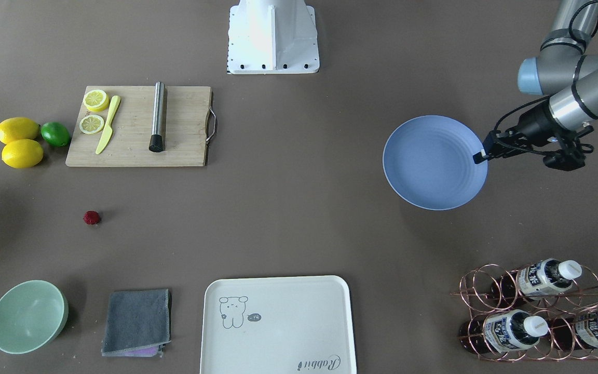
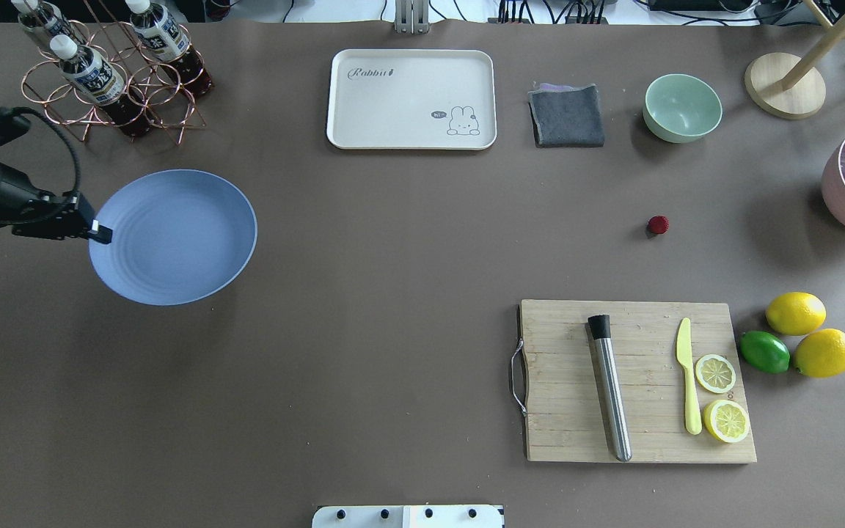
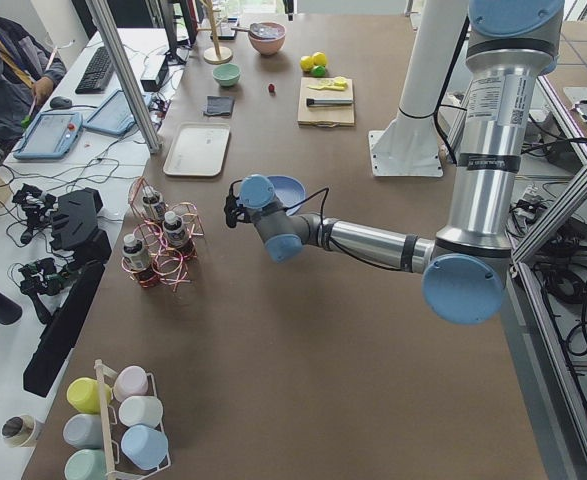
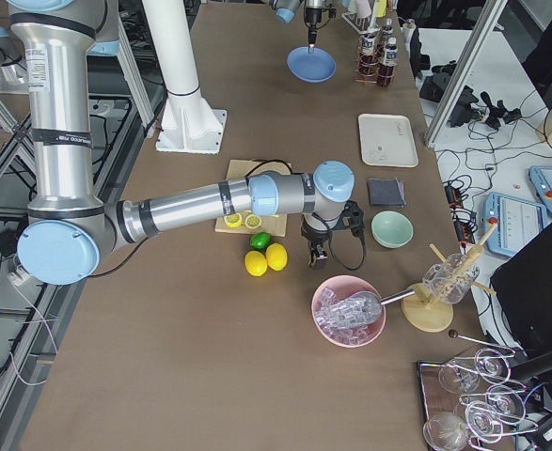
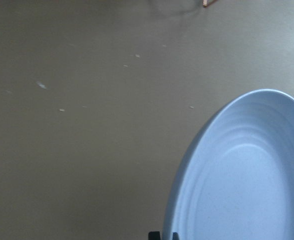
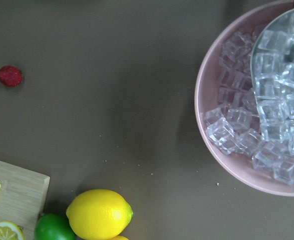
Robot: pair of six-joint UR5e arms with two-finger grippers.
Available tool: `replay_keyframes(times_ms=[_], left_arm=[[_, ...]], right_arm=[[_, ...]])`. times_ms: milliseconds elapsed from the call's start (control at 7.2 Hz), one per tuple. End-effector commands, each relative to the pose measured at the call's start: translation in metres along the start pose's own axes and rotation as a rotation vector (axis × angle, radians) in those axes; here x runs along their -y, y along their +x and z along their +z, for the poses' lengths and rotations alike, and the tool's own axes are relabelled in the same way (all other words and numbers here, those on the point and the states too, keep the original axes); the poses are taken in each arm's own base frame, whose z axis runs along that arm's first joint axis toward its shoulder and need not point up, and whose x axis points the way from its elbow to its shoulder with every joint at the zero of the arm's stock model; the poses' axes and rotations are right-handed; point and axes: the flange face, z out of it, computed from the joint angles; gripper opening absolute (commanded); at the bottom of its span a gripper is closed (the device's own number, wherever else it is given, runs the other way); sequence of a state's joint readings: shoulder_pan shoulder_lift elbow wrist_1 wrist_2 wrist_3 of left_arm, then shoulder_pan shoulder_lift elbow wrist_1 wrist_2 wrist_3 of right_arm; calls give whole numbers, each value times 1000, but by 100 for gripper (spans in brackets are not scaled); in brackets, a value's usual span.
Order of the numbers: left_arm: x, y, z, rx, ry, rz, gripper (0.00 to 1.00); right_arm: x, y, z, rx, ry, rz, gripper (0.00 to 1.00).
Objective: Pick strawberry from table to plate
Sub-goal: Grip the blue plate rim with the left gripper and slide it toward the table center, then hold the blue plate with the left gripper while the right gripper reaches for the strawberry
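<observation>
Nearest the robot's base, on its right side, you have the wooden cutting board [image 2: 562, 381] with a steel muddler [image 2: 609, 396], a yellow knife [image 2: 689, 381] and lemon slices [image 2: 716, 372] lying on it. Two whole lemons [image 2: 795, 313] and a lime [image 2: 764, 351] sit just beside its outer edge. The right gripper [image 4: 316, 256] hangs above the table [image 2: 393, 257] between those lemons and a pink bowl of ice [image 4: 349, 315]. Only the side view shows it, so you cannot tell whether its jaws are apart or together. A little farther out, the strawberry [image 2: 658, 224] lies alone on bare table, between the board and the mint-green bowl [image 2: 682, 107], well apart from everything. Across on the robot's left, the left gripper [image 2: 100, 233] is clamped on the left rim of the plate [image 2: 180, 242]. The plate holds nothing and seems raised slightly off the table, with its shadow offset beneath it. Along the far edge stand a copper rack of bottles [image 2: 111, 81], a cream tray [image 2: 411, 99] and a folded grey cloth [image 2: 566, 115].
</observation>
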State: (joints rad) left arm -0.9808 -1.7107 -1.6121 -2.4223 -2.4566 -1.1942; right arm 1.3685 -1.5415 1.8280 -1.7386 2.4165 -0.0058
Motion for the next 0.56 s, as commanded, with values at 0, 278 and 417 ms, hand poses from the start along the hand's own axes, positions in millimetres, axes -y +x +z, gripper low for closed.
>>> replay_keyframes(times_ms=[0, 278, 417], left_arm=[[-23, 101, 72, -41, -14, 23, 0], [-54, 165, 126, -61, -9, 24, 0], [-66, 186, 149, -37, -1, 22, 0]], right_arm=[[37, -60, 17, 10, -25, -18, 100], [67, -120, 33, 15, -44, 38, 100], [68, -126, 45, 16, -58, 26, 100]])
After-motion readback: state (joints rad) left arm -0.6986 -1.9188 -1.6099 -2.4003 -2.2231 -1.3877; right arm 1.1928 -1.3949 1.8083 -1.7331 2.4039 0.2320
